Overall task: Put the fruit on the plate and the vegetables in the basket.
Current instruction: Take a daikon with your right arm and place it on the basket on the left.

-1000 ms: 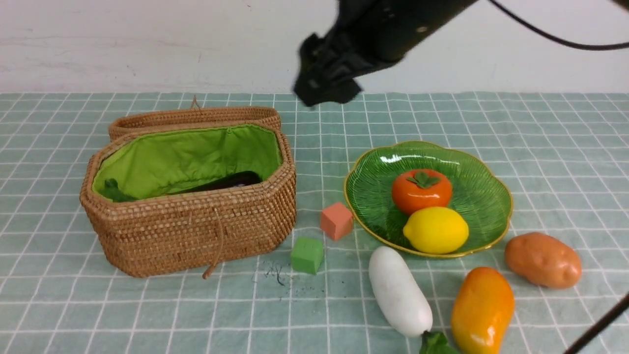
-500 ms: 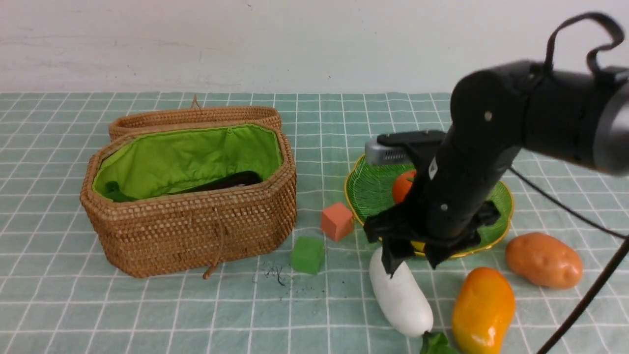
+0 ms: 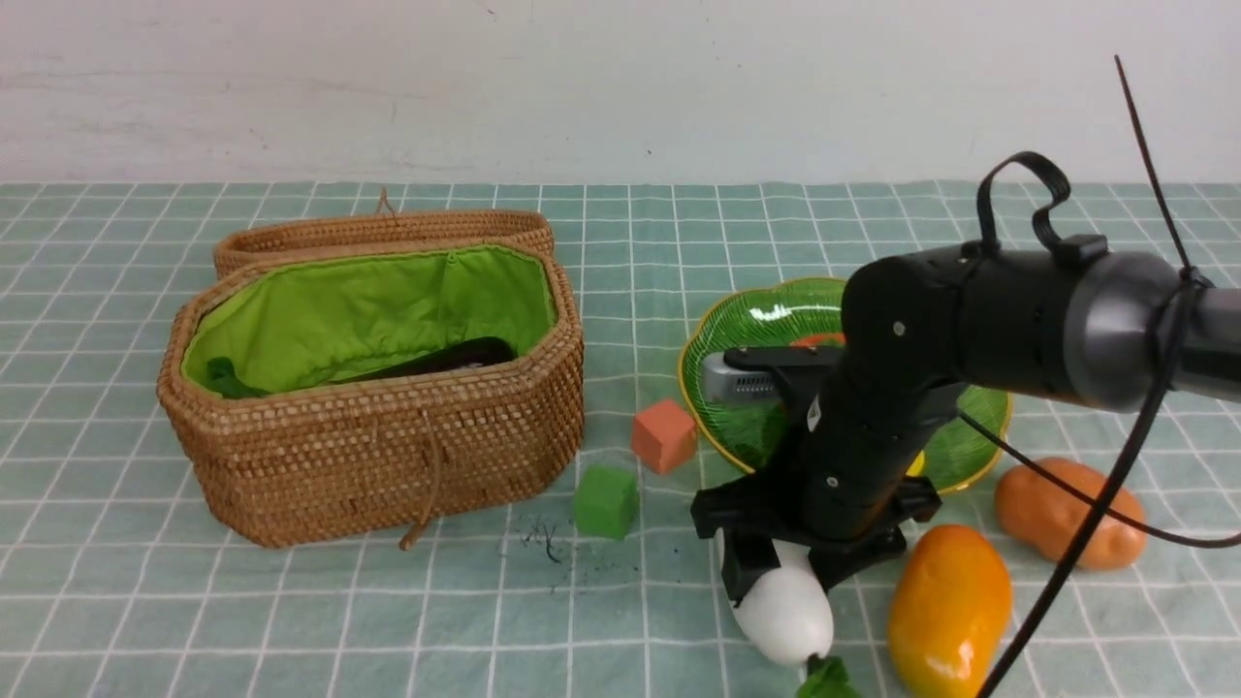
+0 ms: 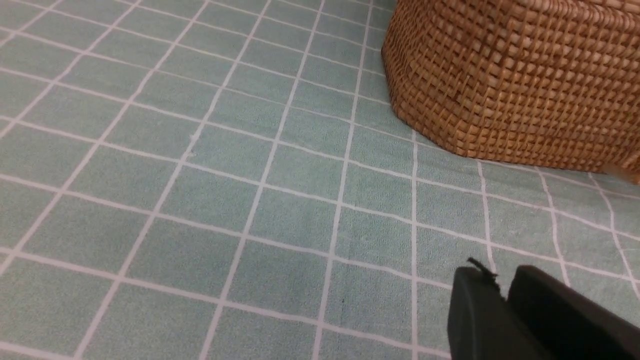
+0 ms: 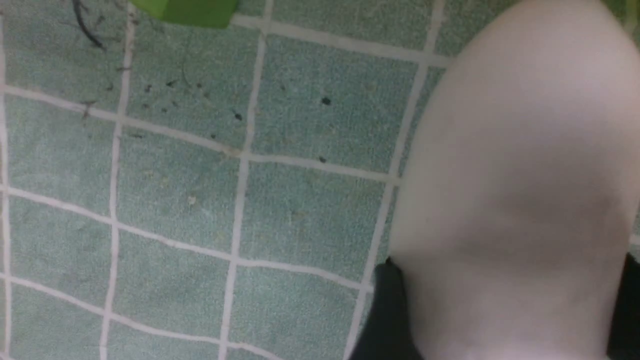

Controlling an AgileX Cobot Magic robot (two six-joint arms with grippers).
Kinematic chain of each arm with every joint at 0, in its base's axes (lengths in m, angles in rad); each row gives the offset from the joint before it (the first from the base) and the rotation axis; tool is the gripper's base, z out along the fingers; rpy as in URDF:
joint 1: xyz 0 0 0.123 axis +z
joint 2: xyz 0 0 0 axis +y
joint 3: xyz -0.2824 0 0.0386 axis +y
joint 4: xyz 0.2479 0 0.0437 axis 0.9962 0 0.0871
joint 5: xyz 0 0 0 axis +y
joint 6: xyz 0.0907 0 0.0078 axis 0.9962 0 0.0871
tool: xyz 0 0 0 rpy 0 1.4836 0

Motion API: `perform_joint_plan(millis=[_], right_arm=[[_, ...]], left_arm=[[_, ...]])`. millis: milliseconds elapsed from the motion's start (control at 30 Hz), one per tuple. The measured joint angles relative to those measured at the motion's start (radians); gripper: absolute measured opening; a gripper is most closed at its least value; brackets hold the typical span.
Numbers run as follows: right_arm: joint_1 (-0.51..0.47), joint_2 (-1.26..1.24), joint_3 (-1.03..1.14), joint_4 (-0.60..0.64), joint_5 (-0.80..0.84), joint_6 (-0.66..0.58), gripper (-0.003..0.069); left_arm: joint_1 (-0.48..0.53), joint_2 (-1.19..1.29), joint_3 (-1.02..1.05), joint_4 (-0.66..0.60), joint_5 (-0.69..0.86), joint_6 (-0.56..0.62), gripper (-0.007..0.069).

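Your left gripper (image 4: 502,287) pinched shut, holds nothing, low over bare worktop (image 4: 200,200), near basket (image 3: 368,465) corner. Basket top open, eggplant (image 3: 456,357) inside. Green cube (image 3: 606,501) next, then free cloth. Your right gripper (image 3: 780,582) squeezes radish (image 3: 787,616) both sides. Radish lies on worktop, just beside plate (image 3: 700,407) rim. Mango (image 3: 945,606) close beside radish. Potato (image 3: 1052,509) by plate edge.

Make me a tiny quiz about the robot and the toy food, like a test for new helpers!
1. True or false: the mango lies on the plate.
2. Which toy sits between the fingers of the right gripper? A banana, B radish, C carrot.
3. Fill in: the basket is lined with ____ cloth.
Key: 1 false; 2 B; 3 green.
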Motion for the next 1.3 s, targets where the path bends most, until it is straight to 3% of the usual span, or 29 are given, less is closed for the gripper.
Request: perform_joint_plan(millis=[267,500,633,833,867,900,967,1067,1300], right_arm=[[0.000,-0.090,-0.002,-0.003,-0.025,-0.048,0.0509],[0.000,-0.150,-0.189,0.006,-0.020,-0.143,0.0507],[0.010,-0.121,-0.370,0.139,-0.114,-0.321,0.0507],[0.135,0.011,-0.486,0.422,-0.633,-0.759,0.0506],[0.135,0.011,-0.486,0.422,-0.633,-0.759,0.0506],[0.175,0.069,-0.486,0.472,-0.735,-0.877,0.0506],[0.223,0.146,-0.486,0.523,-0.847,-0.986,0.0506],[0.259,0.222,-0.485,0.579,-0.905,-1.071,0.0506],[0.258,0.255,-0.484,0.659,-0.921,-1.091,0.0517]], left_arm=[[0.000,0.000,0.000,0.000,0.000,0.000,0.0104],[0.000,0.000,0.000,0.000,0.000,0.000,0.0113],[0.000,0.000,0.000,0.000,0.000,0.000,0.0115],[0.000,0.000,0.000,0.000,0.000,0.000,0.0124],[0.000,0.000,0.000,0.000,0.000,0.000,0.0124],[0.000,0.000,0.000,0.000,0.000,0.000,0.0124],[0.000,0.000,0.000,0.000,0.000,0.000,0.0127],[0.000,0.000,0.000,0.000,0.000,0.000,0.0130],[0.000,0.000,0.000,0.000,0.000,0.000,0.0137]])
